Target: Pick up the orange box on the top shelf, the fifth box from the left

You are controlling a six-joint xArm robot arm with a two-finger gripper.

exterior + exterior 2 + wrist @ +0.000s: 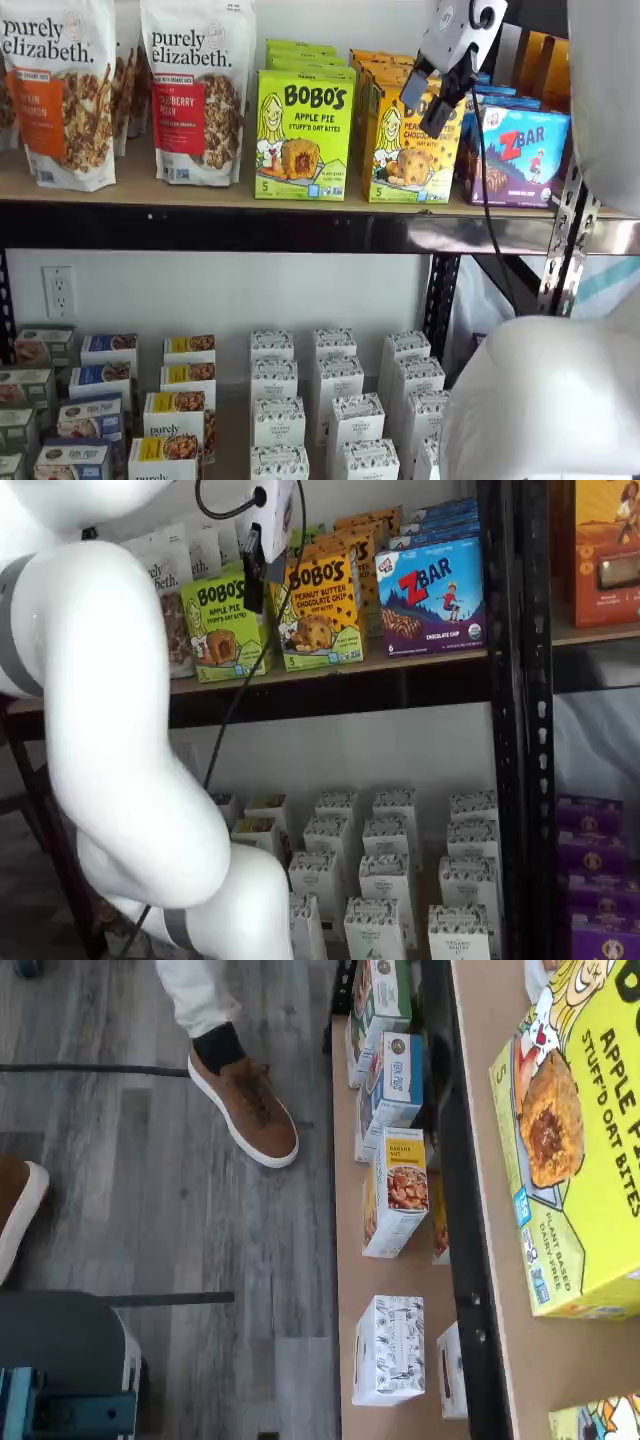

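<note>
The orange box (405, 145) stands upright at the front of the top shelf (150, 190), with more orange boxes stacked behind it. It also shows in a shelf view (322, 605), on the tan plank (420, 660). My gripper (428, 105) hangs just in front of the box's upper right part, apart from it, and a small gap shows between its two black fingers. In a shelf view the gripper (253, 590) is seen side-on at the box's left edge. It holds nothing.
A lime-green Apple Pie box (303, 135) (580, 1160) stands left of the orange box and a blue ZBar box (515, 155) stands right of it. Granola bags (195, 90) stand further left. Small boxes (330, 400) fill the lower shelf. A person's brown shoe (245, 1105) is on the floor.
</note>
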